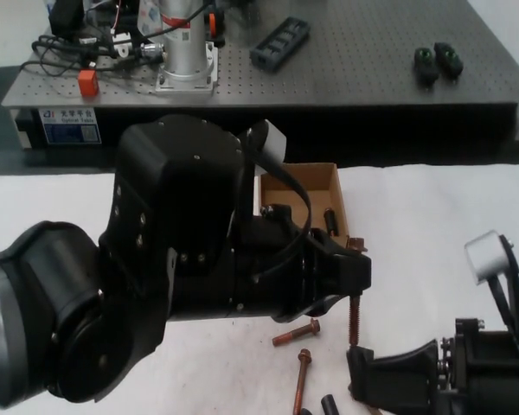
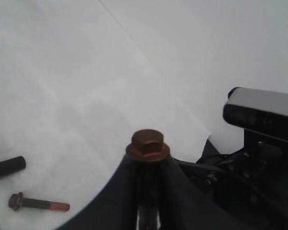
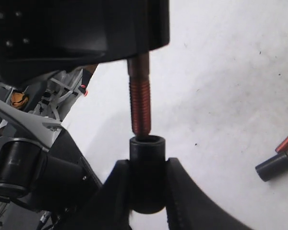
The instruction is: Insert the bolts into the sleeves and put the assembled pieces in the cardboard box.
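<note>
1. The left gripper (image 2: 147,161) was clamped on a bolt (image 2: 147,142) just under its flanged hex head, one finger on each side of the shank.
2. The bolt's long axis stood vertical, with the head up and the threaded end pointing straight down.
3. The right gripper (image 3: 147,166) was closed around a black sleeve (image 3: 147,149). The sleeve stood upright with its open mouth facing up.
4. Bolt and sleeve shared one vertical line, and the thread tip met the sleeve's mouth. How far it had entered could not be told.
5. In the high view, taking 12 o'clock as away from the arms, this pair hung above the white table cover (image 1: 432,207). The sleeve sat at 6 o'clock of the bolt.
6. The cardboard box (image 1: 336,186) lay at about 11 o'clock of the bolt, near it, with its top open. A dark piece (image 1: 330,220) lay inside by the wall nearest the bolt, too small to identify.
7. The bulk of the left arm (image 1: 182,225) covered the box's 9 o'clock side.
8. One loose bolt (image 1: 296,333) lay flat at 9 o'clock of the held bolt. A second loose bolt (image 1: 303,373) lay at 7 o'clock, its head toward 12.
9. A loose sleeve (image 1: 329,403) lay on its side at about 7 o'clock, just beside the right gripper.
10. At 12 o'clock, beyond the cover, stood a perforated metal bench (image 1: 363,78) with a black tray (image 1: 279,41) on it.
</note>
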Action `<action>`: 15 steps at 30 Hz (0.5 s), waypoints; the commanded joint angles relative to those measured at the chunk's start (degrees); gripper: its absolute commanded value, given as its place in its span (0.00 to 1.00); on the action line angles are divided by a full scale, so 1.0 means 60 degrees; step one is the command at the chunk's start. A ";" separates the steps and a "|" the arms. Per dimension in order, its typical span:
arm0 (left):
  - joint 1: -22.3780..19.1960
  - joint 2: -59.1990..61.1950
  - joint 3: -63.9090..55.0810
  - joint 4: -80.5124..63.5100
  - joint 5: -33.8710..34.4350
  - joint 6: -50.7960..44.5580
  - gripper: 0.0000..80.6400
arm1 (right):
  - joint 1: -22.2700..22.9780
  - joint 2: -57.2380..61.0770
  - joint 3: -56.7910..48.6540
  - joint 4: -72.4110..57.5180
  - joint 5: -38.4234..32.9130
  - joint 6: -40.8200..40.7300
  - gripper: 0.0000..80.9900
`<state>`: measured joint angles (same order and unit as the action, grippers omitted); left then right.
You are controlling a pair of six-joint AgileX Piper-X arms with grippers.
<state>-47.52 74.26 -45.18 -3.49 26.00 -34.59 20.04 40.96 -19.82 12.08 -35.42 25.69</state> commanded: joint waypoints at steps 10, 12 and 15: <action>-0.0001 -0.0100 -0.0021 -0.0218 0.0077 -0.0495 0.01 | 0.0024 0.0010 -0.0058 -0.1085 0.0655 0.0135 0.03; -0.0001 -0.0100 -0.0021 -0.0241 0.0256 -0.0495 0.01 | 0.0024 0.0010 -0.0058 -0.1160 0.0673 0.0135 0.03; -0.0001 -0.0100 -0.0021 -0.0241 0.0284 -0.0754 0.03 | 0.0024 0.0010 -0.0058 -0.1508 0.1152 0.0375 0.03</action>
<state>-47.34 74.26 -45.18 -4.78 26.00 -37.53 20.13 40.96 -19.82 3.78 -28.90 27.67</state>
